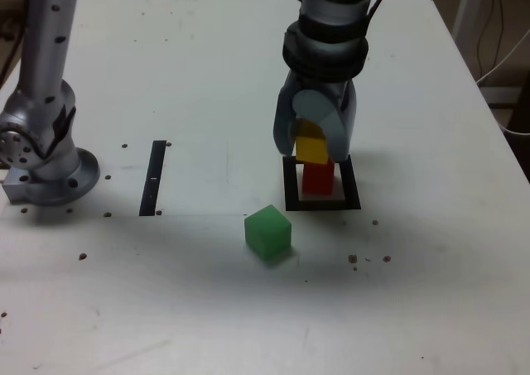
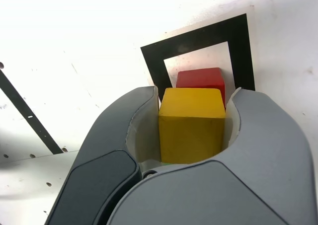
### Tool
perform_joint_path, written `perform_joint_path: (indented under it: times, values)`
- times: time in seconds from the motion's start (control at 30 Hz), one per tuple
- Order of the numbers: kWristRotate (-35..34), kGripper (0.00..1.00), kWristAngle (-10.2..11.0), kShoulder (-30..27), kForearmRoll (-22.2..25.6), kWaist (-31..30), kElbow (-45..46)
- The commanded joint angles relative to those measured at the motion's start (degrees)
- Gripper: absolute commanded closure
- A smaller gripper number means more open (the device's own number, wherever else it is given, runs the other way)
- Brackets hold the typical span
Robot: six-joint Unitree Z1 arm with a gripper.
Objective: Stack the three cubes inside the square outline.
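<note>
My gripper is shut on the yellow cube, whose sides both jaws press in the wrist view. It hangs right over the red cube, which stands inside the black square outline; whether the two cubes touch I cannot tell. In the wrist view the red cube shows just beyond the yellow one, within the outline. The green cube lies alone on the white table, in front of the outline and toward the exterior view's left.
A thin black strip lies on the table at the exterior view's left, also seen as a strip in the wrist view. The arm's grey base stands at the far left. Small dark specks dot the tabletop.
</note>
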Motion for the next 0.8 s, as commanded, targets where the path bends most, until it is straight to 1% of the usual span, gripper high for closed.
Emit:
perform_joint_path:
  times: [0.0,0.2,0.47,0.67,0.7,0.77]
  values:
    - [0.06,0.74,0.06,0.35,-0.24,0.16,-0.20]
    - [0.29,0.74,-0.15,0.57,-0.56,0.23,-0.18]
    - [1.50,0.71,-1.78,1.47,-1.29,1.01,-0.35]
    - [1.74,0.71,-2.14,1.46,-0.86,1.32,-0.42]
    - [1.74,0.70,-2.16,1.45,-0.85,1.32,-0.43]
    - [1.74,0.63,-2.17,1.41,-0.85,1.33,-0.46]
